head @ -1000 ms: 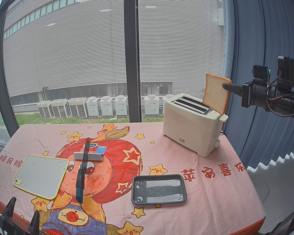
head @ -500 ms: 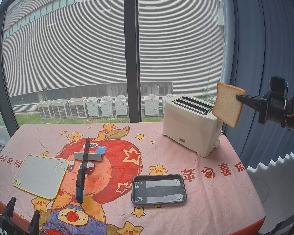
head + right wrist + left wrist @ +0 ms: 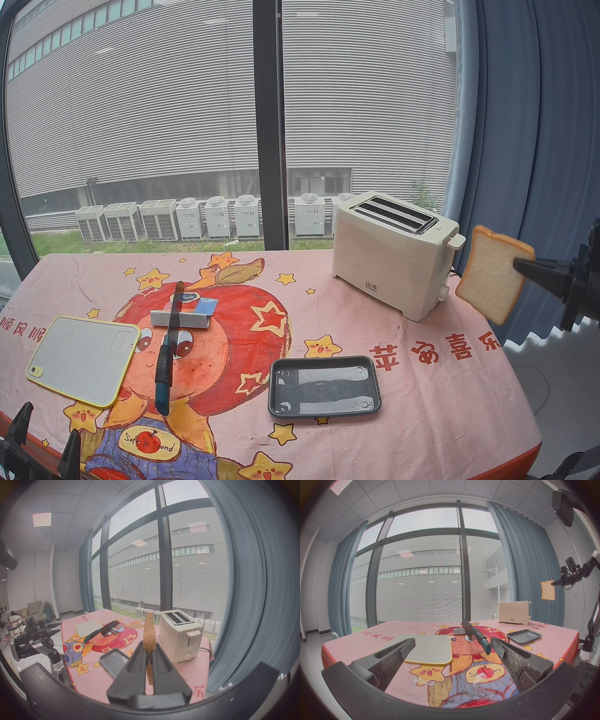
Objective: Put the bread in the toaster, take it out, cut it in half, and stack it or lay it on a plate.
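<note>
1. Where the table's near-left corner lies, the left gripper [image 3: 452, 642] hangs with its fingers spread wide, holding nothing.
2. Just behind it, by the left edge, a yellow-rimmed cutting board [image 3: 81, 359] lies flat. Beside it is a knife [image 3: 165, 356], blade propped on a small white block [image 3: 181, 320] and handle toward the near edge.
3. A dark rectangular plate [image 3: 273, 387] sits about midway along the near edge.
4. The toaster [image 3: 390, 253] stands at the far-right corner, slots up.
5. Past the right edge, the right gripper [image 3: 149, 645] is clamped on the bread [image 3: 494, 275]. The slice hangs tilted in the air, near the toaster's lever end but apart from it.
</note>
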